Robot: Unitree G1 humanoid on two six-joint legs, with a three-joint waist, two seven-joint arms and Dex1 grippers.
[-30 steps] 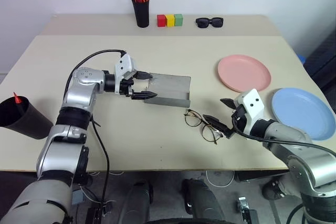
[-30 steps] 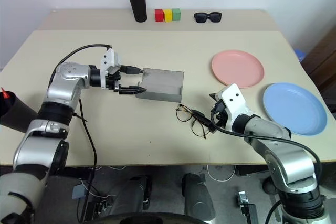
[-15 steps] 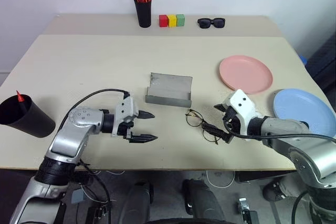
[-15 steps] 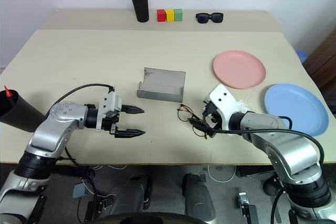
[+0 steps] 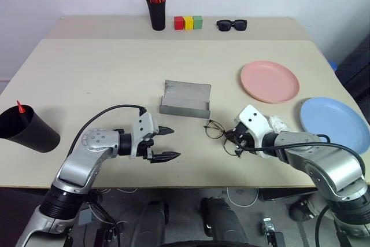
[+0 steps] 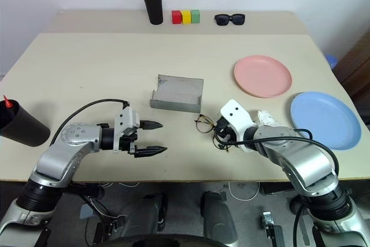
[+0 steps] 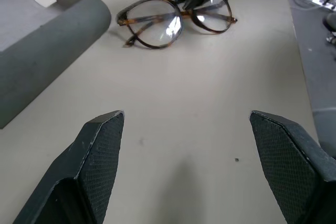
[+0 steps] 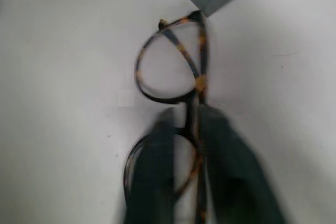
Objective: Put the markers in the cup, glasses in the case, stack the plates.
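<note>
The wire-framed glasses (image 5: 216, 131) lie on the table just in front of the open grey case (image 5: 185, 99). My right gripper (image 5: 236, 141) is shut on the glasses at their bridge; in the right wrist view the frame (image 8: 168, 72) runs between the two dark fingers. My left gripper (image 5: 166, 143) stands open near the table's front, left of the glasses, holding nothing. The black cup (image 5: 29, 133) sits at the far left edge, with a red marker tip (image 5: 19, 107) poking out. The pink plate (image 5: 270, 81) and the blue plate (image 5: 334, 124) lie side by side at the right.
At the back stand a black pen holder (image 5: 156, 14) with red-orange markers, three coloured blocks (image 5: 187, 22) and black sunglasses (image 5: 231, 25). Bare tabletop spreads between the cup and the case.
My left gripper has drawn back from the case toward the table's front, still open. My right gripper has moved in over the glasses and shut on them.
</note>
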